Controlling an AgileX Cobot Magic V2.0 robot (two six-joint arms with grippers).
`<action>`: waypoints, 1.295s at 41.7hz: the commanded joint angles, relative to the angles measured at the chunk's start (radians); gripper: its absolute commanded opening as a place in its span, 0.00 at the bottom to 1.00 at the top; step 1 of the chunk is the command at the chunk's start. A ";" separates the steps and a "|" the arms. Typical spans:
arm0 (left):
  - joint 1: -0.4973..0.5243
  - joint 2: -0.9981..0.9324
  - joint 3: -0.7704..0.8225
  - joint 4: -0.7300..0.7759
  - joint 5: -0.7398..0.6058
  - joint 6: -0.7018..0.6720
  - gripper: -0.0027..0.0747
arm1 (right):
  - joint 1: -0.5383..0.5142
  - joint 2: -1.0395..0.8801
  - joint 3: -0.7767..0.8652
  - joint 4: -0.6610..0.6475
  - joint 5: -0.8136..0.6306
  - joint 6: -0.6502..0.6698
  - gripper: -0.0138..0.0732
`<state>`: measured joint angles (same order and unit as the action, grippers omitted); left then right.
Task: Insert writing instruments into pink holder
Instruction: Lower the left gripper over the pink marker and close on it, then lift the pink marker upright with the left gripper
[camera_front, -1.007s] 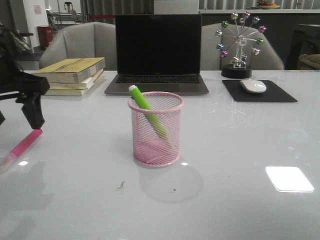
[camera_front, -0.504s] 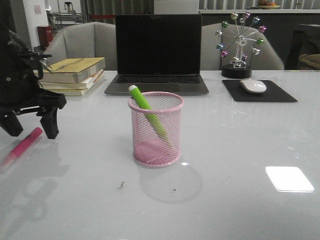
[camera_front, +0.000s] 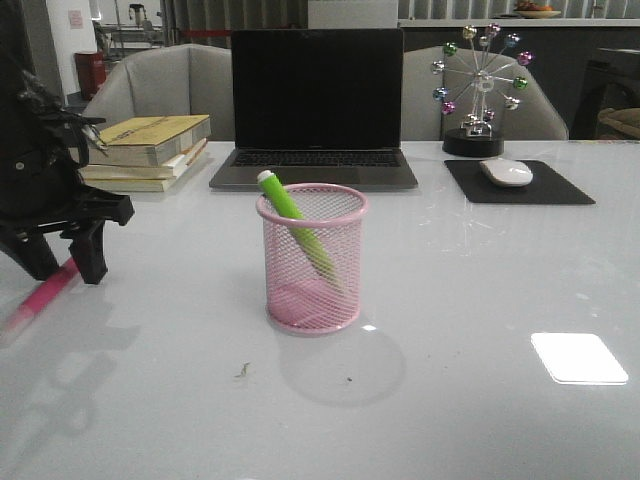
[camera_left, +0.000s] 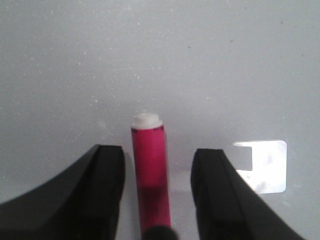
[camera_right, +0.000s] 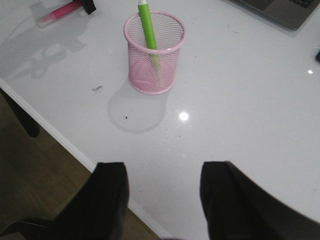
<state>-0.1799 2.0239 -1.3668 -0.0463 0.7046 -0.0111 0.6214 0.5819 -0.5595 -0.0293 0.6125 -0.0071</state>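
On the far left I have the left gripper (camera_front: 62, 262) down at the table (camera_front: 480, 300), jaws spread and straddling the magenta marker (camera_front: 42, 297), which lies flat near the table's left edge. In the left wrist view the marker (camera_left: 150, 180) sits centred between the two fingers with a gap on either side, so I read this as lined up for a pinch, not yet a grip (whether the tips touch the surface I can't tell from here). The books (camera_front: 145, 150) sit behind it, out of the way. At the middle stands the pink holder (camera_front: 311, 258), upright, with the lime green marker (camera_front: 296, 225) already leaning inside against the rim. My right gripper (camera_right: 162, 200) hangs high and open, holding nothing, back from the cup so the left arm has room.
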 joint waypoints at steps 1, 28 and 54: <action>0.002 -0.051 -0.029 -0.008 -0.017 -0.005 0.38 | -0.004 -0.002 -0.027 -0.002 -0.075 -0.007 0.67; 0.002 -0.063 -0.029 -0.008 -0.017 -0.005 0.15 | -0.004 -0.002 -0.027 -0.002 -0.075 -0.007 0.67; -0.207 -0.601 0.337 -0.013 -0.632 0.011 0.15 | -0.004 -0.002 -0.027 -0.002 -0.075 -0.007 0.67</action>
<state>-0.3405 1.5279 -1.0801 -0.0475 0.3033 0.0000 0.6214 0.5819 -0.5595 -0.0293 0.6125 -0.0071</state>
